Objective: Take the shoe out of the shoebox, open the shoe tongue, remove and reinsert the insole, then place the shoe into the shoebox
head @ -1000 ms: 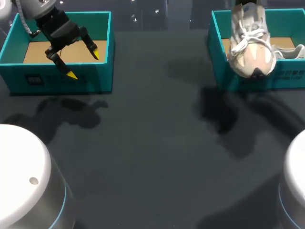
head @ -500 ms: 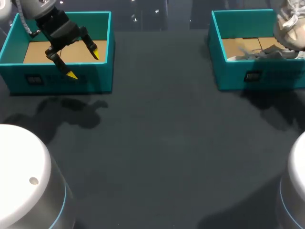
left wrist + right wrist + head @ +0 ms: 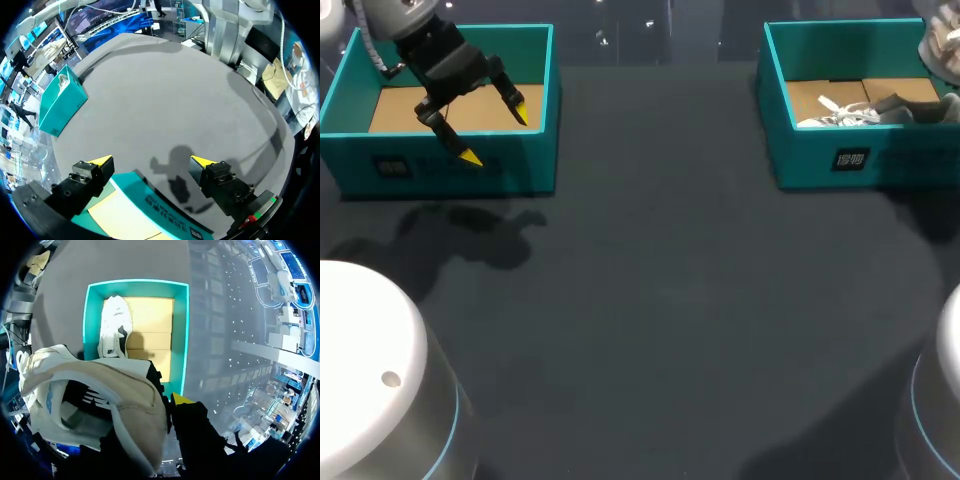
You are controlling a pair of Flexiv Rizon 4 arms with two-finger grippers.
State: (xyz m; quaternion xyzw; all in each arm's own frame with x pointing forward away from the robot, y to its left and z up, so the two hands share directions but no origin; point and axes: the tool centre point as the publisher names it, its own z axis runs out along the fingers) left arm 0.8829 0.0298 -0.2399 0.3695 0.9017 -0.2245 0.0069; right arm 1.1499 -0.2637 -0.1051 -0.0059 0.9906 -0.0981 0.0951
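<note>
The right hand (image 3: 164, 404) grips a white and beige sneaker (image 3: 95, 390) by the heel. One yellow fingertip (image 3: 181, 399) lies against the outside of the heel collar, the other is hidden behind the shoe, and the sneaker hangs in the air with the hand. Below and ahead of this hand stands the teal right shoebox (image 3: 136, 283), open at the top. A second sneaker (image 3: 114, 325), white with dark trim, lies along one long wall on its brown cardboard floor (image 3: 150, 335). In the head view only a bit of the held sneaker (image 3: 942, 50) shows, above the far corner of the right shoebox (image 3: 820, 165), with the second sneaker (image 3: 855, 112) showing its white laces inside. The left hand (image 3: 496, 133) is well apart from all this, at the other side of the dark table (image 3: 650, 300), with its fingers spread wide. It hangs over the near wall of the teal left shoebox (image 3: 450, 172), one yellow tip above that wall and the other above the box's cardboard bottom. In its own wrist view, the left hand (image 3: 150, 161) has the left shoebox (image 3: 150, 197) just under it, the box's rim running between the two fingers. The table (image 3: 165, 100) stretches out ahead, and the right shoebox (image 3: 60, 107) stands far ahead of the fingers.
</note>
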